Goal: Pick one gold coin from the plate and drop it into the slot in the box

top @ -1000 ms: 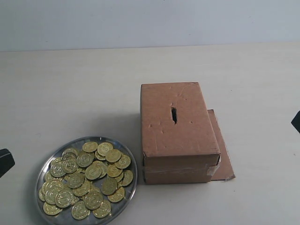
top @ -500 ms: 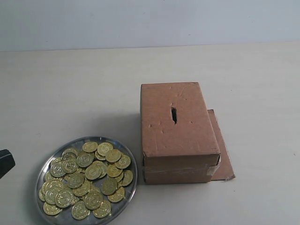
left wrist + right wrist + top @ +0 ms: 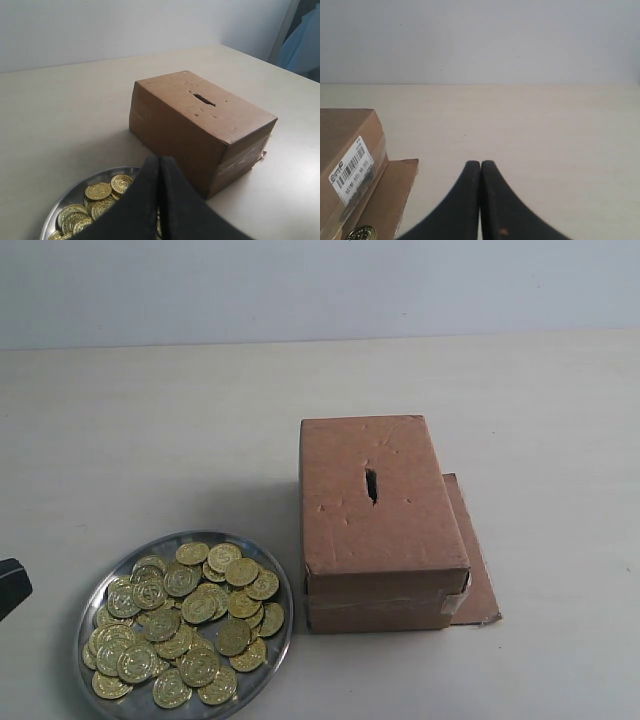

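The shiny silver plate (image 3: pixel 100 583) sits at the front left, heaped with gold coins (image 3: pixel 185 620). Just to its right stands the brown cardboard box (image 3: pixel 400 540), the dark slot (image 3: pixel 371 485) in its top face. In the left wrist view my left gripper (image 3: pixel 159 159) is shut and empty, hovering over the plate (image 3: pixel 75 192) and its coins (image 3: pixel 98 191), with the box (image 3: pixel 180 130) and slot (image 3: pixel 204 100) beyond. My right gripper (image 3: pixel 480 163) is shut and empty over bare table, apart from the box (image 3: pixel 345 135); the exterior view does not show it.
A flat cardboard sheet (image 3: pixel 475 560) lies under the box's right side. One loose gold coin (image 3: pixel 361 233) rests by that sheet (image 3: pixel 390 190) in the right wrist view. A dark part of the left arm (image 3: pixel 12 585) shows at the exterior view's left edge.
The dark tip of the right arm at the right edge a second ago has left the exterior view. Plate, coins, box and left arm are unchanged.
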Motion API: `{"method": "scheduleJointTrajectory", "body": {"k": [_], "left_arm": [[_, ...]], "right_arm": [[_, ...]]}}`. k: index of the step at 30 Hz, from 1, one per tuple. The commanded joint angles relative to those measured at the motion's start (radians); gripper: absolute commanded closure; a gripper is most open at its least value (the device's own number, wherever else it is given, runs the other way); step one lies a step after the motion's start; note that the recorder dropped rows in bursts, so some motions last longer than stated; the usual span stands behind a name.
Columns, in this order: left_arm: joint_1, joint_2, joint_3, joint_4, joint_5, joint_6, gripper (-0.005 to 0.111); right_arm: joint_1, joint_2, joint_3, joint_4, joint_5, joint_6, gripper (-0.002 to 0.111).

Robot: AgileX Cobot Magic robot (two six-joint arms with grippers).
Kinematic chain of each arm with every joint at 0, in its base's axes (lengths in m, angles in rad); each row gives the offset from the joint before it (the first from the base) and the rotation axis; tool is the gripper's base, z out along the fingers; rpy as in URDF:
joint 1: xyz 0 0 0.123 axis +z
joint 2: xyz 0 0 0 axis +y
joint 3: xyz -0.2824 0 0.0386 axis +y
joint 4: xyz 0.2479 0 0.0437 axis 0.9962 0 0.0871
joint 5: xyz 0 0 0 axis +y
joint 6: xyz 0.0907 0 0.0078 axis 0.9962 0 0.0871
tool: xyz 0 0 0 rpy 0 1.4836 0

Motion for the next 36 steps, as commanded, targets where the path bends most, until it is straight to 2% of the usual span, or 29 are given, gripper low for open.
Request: {"method": "scheduleJointTrajectory", "body": {"k": [1,23,29,36], "left_arm": [[-0.004,-0.006,0.003,-0.004,-0.002,0.001,0.106],[-0.004,-0.006,0.003,-0.004,-0.002,0.001,0.106],[-0.004,-0.006,0.003,-0.004,-0.002,0.001,0.106],[-0.004,-0.006,0.003,-0.004,-0.002,0.001,0.106]], "right_arm": [[-0.005,-0.007,0.004,0.000,0.002,-0.008,0.108],[-0.007,-0.007,0.004,0.053,0.016,-0.103,0.108],[-0.056,-0.007,0.004,0.076,0.021,-0.103,0.108],[-0.056,-0.007,0.004,0.076,0.021,-0.103,0.108]]}}
